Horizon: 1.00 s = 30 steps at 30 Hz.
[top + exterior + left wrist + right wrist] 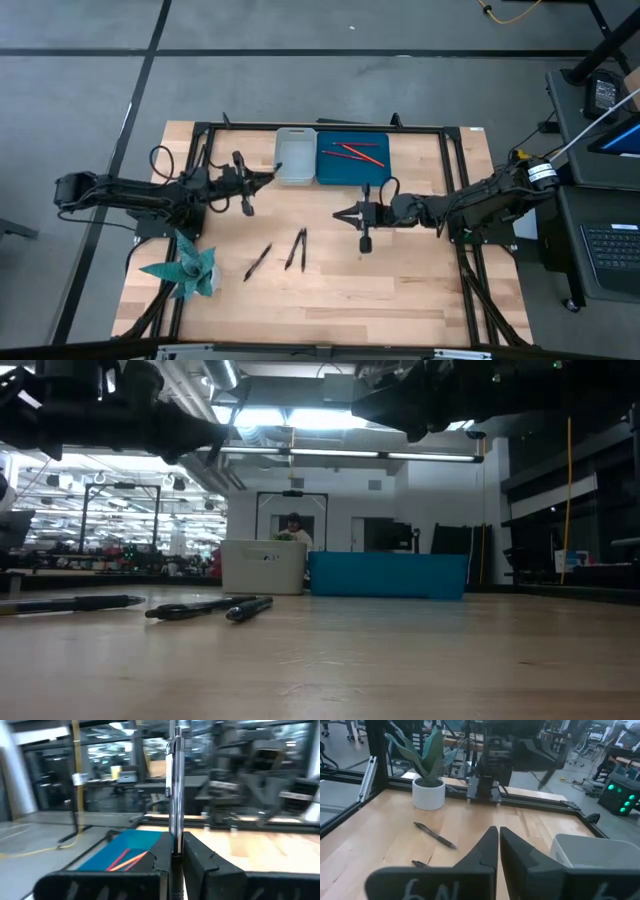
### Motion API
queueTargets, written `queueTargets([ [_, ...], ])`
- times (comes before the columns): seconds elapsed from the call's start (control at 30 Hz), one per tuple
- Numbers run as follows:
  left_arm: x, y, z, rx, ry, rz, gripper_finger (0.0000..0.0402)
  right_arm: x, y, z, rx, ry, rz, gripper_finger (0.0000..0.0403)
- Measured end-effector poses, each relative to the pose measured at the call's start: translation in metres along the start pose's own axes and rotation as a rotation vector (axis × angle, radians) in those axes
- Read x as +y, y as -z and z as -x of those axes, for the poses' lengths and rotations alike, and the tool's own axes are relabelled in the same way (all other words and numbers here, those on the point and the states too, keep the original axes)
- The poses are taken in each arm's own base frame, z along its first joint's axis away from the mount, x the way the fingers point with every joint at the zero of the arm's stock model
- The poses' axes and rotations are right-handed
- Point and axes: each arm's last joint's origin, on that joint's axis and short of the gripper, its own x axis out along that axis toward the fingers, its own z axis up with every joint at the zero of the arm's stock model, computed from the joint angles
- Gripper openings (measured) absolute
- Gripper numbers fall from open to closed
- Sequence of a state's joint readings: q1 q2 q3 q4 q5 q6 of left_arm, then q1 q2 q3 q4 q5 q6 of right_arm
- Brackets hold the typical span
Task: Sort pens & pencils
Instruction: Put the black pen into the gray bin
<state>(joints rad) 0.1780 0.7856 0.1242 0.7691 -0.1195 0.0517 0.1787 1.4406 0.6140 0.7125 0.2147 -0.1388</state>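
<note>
1. We see three pens (pixel 295 250) lying on the bare tabletop (pixel 400 285) in the high view: one alone at a slant, two just beside each other to its right, near the front middle.
2. A fourth pen (pixel 175 795) stands upright, clamped between the fingers (pixel 202 862) of the left pincer (pixel 268 176), in the left wrist view.
3. The pencils (pixel 357 152), red-orange, lie inside the blue tray (pixel 382 175) at the far edge of the tabletop.
4. Just left of that tray, touching or nearly so, sits a grey bin (pixel 294 168); it is empty.
5. The left pincer hangs at the near-left corner of the grey bin, closed on its pen.
6. The right pincer (pixel 340 214) hovers over the middle of the tabletop, in front of the blue tray, its fingers (pixel 485 852) pressed together with nothing between them.
7. In the right wrist view, one pen (pixel 435 835) lies ahead of the right pincer, and a potted plant (pixel 429 780) stands beyond it near the tabletop's edge.
8. In the low view, the pens (pixel 205 607) lie well in front of the bin (pixel 263 567) and tray (pixel 388 575).
</note>
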Motion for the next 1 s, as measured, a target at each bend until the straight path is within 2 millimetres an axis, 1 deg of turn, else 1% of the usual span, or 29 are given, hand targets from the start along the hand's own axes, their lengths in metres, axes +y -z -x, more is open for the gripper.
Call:
queueTargets([
  [0.17, 0.011, 0.001, -0.008, 0.028, -0.199, 0.012, 0.0018, -0.002, -0.002, 0.0, -0.012, 0.05, 0.0, 0.002],
  [0.23, 0.014, 0.002, -0.015, 0.053, -0.232, 0.0, 0.0018, -0.002, -0.002, 0.0, -0.011, 0.071, 0.0, 0.002],
  [0.43, 0.022, 0.004, -0.041, 0.123, -0.276, -0.04, 0.0018, -0.002, -0.002, 0.0, -0.009, 0.077, 0.016, 0.002],
  [0.57, 0.03, 0.004, -0.057, 0.126, -0.328, -0.067, 0.0018, -0.002, -0.001, 0.0, -0.004, 0.076, 0.017, 0.002],
  [0.67, 0.036, 0.005, -0.064, 0.11, -0.354, -0.066, 0.0018, -0.002, 0.0, 0.0, 0.007, 0.074, 0.02, 0.002],
  [0.8, 0.041, 0.013, -0.071, 0.15, -0.356, -0.065, 0.0018, -0.002, 0.001, 0.0, 0.016, 0.073, 0.027, 0.002],
  [1.0, 0.047, 0.017, -0.081, 0.198, -0.308, -0.031, 0.0017, -0.002, 0.005, 0.0, 0.057, 0.07, 0.034, 0.002],
])
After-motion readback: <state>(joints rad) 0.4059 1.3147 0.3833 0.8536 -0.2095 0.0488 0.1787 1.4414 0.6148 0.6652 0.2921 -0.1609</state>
